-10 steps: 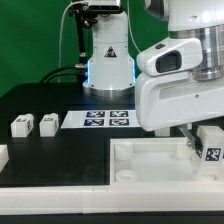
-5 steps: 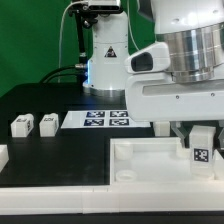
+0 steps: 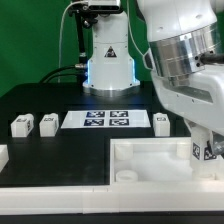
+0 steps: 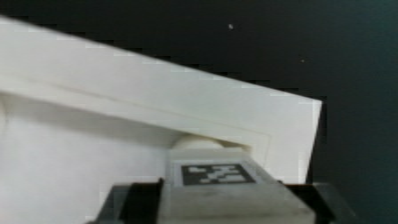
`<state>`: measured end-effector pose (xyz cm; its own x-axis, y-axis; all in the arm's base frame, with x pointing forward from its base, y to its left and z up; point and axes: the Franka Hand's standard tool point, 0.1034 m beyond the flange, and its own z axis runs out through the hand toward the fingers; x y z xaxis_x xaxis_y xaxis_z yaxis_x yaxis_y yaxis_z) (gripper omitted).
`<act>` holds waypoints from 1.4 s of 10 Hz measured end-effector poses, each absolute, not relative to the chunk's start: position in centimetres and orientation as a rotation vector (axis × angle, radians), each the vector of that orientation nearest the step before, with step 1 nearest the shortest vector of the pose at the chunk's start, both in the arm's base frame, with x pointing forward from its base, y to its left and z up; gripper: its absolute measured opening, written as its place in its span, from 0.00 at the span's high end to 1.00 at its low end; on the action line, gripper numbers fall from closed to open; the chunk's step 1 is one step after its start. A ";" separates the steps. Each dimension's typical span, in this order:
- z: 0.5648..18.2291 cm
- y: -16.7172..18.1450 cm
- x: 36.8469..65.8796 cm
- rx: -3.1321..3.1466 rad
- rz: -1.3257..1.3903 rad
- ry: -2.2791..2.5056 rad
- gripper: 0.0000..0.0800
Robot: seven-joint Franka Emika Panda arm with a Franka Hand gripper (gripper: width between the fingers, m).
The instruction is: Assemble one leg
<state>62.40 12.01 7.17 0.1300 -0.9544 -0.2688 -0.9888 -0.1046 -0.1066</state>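
Observation:
My gripper (image 3: 204,146) is shut on a leg (image 3: 208,151), a small white block with a black-and-white tag, and holds it upright over the near right corner of the large white panel (image 3: 150,158). In the wrist view the leg (image 4: 214,172) sits between the dark fingers (image 4: 135,204), right over a round corner socket of the panel (image 4: 107,110). I cannot tell whether the leg touches the socket. Two more legs (image 3: 21,126) (image 3: 47,123) stand on the black table at the exterior view's left. A third leg (image 3: 162,120) stands behind the panel.
The marker board (image 3: 108,119) lies flat in the middle of the table in front of the robot base (image 3: 108,62). Another white part (image 3: 3,155) shows at the exterior view's left edge. The arm's bulk hangs over the panel's right side.
The arm has swung and tilted towards the exterior view's right, uncovering the marker board's right end and the leg behind the panel. The held leg stays at the panel's near right corner.

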 end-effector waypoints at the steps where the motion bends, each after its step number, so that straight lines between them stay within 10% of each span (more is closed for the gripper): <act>1: 7.1 11.8 62.4 -2.165 0.186 1.888 0.63; 5: 7.0 11.9 62.0 -2.431 0.157 1.574 0.21; 14: 6.9 11.5 62.2 -2.972 -0.070 0.124 0.19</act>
